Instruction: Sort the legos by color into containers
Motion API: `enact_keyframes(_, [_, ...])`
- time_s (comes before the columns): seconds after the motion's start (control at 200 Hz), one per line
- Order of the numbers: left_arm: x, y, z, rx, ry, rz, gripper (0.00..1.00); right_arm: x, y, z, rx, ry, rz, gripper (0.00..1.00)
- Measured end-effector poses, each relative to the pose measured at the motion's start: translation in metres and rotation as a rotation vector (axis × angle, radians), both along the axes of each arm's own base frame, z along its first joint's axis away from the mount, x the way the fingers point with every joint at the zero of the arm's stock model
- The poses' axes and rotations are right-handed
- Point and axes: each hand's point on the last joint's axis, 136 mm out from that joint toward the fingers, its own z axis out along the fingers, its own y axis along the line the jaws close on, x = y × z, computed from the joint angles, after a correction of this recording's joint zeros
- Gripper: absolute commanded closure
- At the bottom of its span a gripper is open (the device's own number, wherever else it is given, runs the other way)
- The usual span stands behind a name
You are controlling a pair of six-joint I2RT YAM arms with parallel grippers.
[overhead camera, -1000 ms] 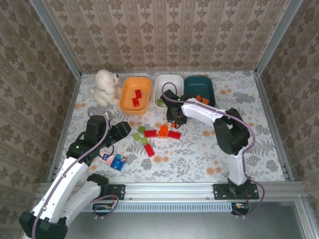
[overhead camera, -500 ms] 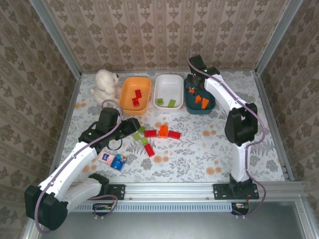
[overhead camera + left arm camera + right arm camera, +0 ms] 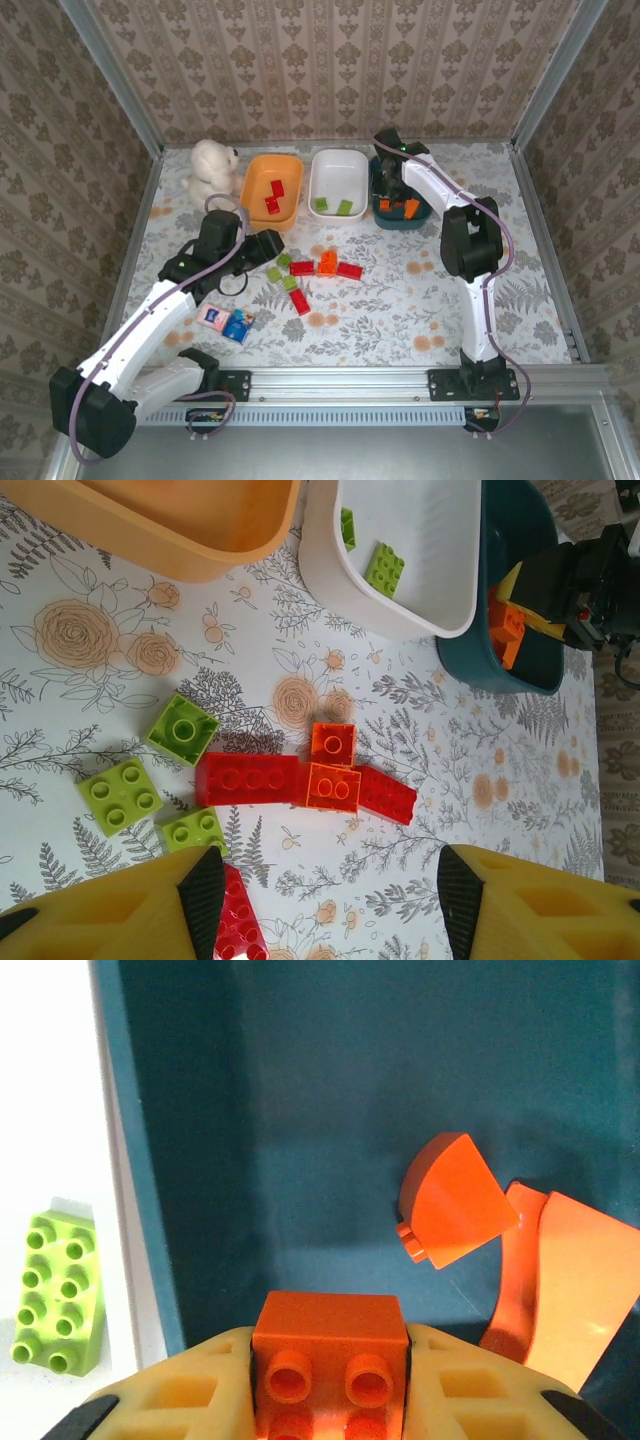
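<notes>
Far left, a white plush toy (image 3: pixel 212 170) sits beside the orange tray (image 3: pixel 250 200), where red bricks (image 3: pixel 273 197) already lie. Just in front, the left gripper (image 3: pixel 330 880) hovers empty, its fingers spread wide, over the unsorted cluster on the floral table (image 3: pixel 420 300): three lime green bricks (image 3: pixel 121 796), three loose red bricks (image 3: pixel 246 779) and two loose orange bricks (image 3: pixel 333 786), several touching one another. At centre, the white tray (image 3: pixel 338 153) holds two green bricks (image 3: pixel 385 565). At right, the right gripper (image 3: pixel 330 1375) reaches into the dark teal tray (image 3: pixel 330 1110), its fingers pinching an orange brick (image 3: pixel 328 1332) above orange pieces (image 3: pixel 450 1200) lying on the tray floor. The sorting looks roughly half done. Each tray has its colour started, one brick is about to be dropped, and the eight on the table are left to move.
</notes>
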Motion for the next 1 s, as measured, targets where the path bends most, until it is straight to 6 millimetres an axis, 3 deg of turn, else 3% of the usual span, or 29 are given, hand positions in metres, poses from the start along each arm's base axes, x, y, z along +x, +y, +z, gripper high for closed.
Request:
enact_keyframes(0.18, [0.000, 0.000, -0.001, 0.001, 0.002, 0.000, 0.39, -0.001, -0.008, -0.019, 0.019, 0.049, 0.000, 0.62])
enact_keyframes(0.27, [-0.001, -0.001, -0.002, 0.007, 0.011, -0.004, 0.39, -0.004, -0.010, -0.025, 0.020, 0.074, 0.008, 0.53])
enact_keyframes(0.445, [-0.008, -0.006, -0.016, 0.053, 0.060, -0.052, 0.39, -0.004, -0.011, -0.024, 0.028, 0.082, 0.020, 0.39])
enact_keyframes(0.61, [-0.016, -0.026, -0.024, 0.113, 0.093, -0.160, 0.39, -0.006, -0.010, -0.015, 0.033, 0.074, 0.025, 0.38])
enact_keyframes(0.71, [-0.020, -0.039, -0.029, 0.146, 0.117, -0.210, 0.39, -0.007, -0.008, 0.013, 0.046, 0.019, 0.028, 0.37])
enact_keyframes(0.81, [-0.025, -0.041, -0.043, 0.187, 0.177, -0.209, 0.38, -0.020, -0.002, 0.061, 0.067, -0.078, 0.048, 0.36])
enact_keyframes(0.925, [-0.037, -0.037, -0.068, 0.240, 0.300, -0.159, 0.38, -0.058, 0.025, 0.118, 0.147, -0.227, 0.126, 0.29])
enact_keyframes(1.0, [-0.047, -0.038, -0.083, 0.269, 0.378, -0.129, 0.37, -0.093, 0.051, 0.138, 0.250, -0.310, 0.222, 0.24])
